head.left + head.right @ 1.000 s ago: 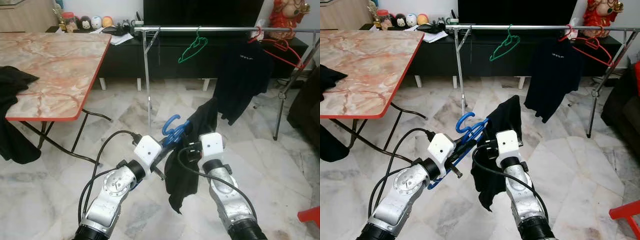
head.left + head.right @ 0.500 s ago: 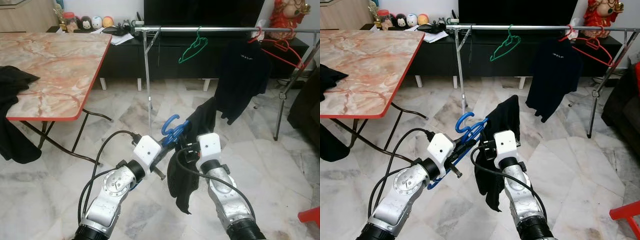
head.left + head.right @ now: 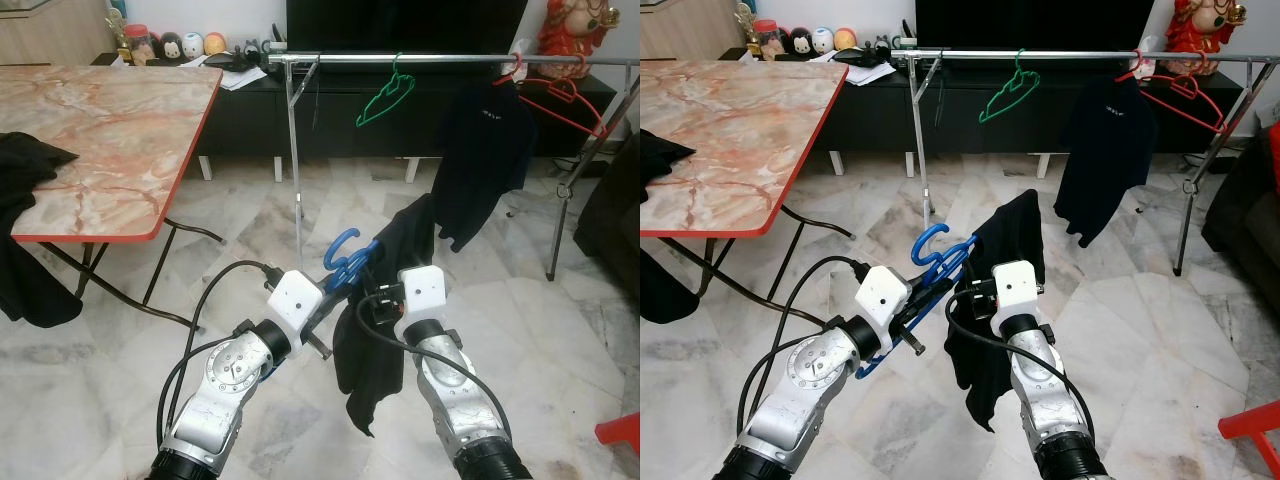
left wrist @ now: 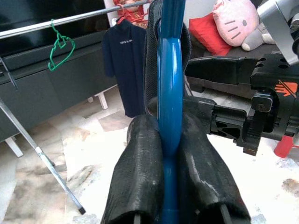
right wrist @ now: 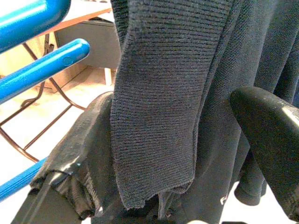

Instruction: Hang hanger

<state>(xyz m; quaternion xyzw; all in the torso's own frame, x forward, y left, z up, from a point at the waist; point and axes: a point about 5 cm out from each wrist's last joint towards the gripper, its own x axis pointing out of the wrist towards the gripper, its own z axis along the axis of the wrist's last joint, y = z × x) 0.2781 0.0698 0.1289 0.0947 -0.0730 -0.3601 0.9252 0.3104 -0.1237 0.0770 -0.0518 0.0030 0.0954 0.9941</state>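
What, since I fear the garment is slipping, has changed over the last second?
The dark garment draped on the blue hanger has sagged a little lower. The right pincer beside it barely shifted. The left pincer stays shut on the hanger; rack and table are unchanged.

The hanger [image 3: 936, 262] is bright blue, and the garment [image 3: 1002, 300] draped on it is black, showing a fine ribbed knit in the right wrist view. Both arms are silver with white wrist boxes and black cables. The floor [image 3: 120, 360] is white marble veined with grey. The table [image 3: 110, 130] has a pink-and-cream marbled top edged in red (its legs are black). On the shiny metal rail [image 3: 450, 59] hang a green hanger [image 3: 385, 98], a red hanger [image 3: 560, 95] and a dark navy shirt [image 3: 485, 150]
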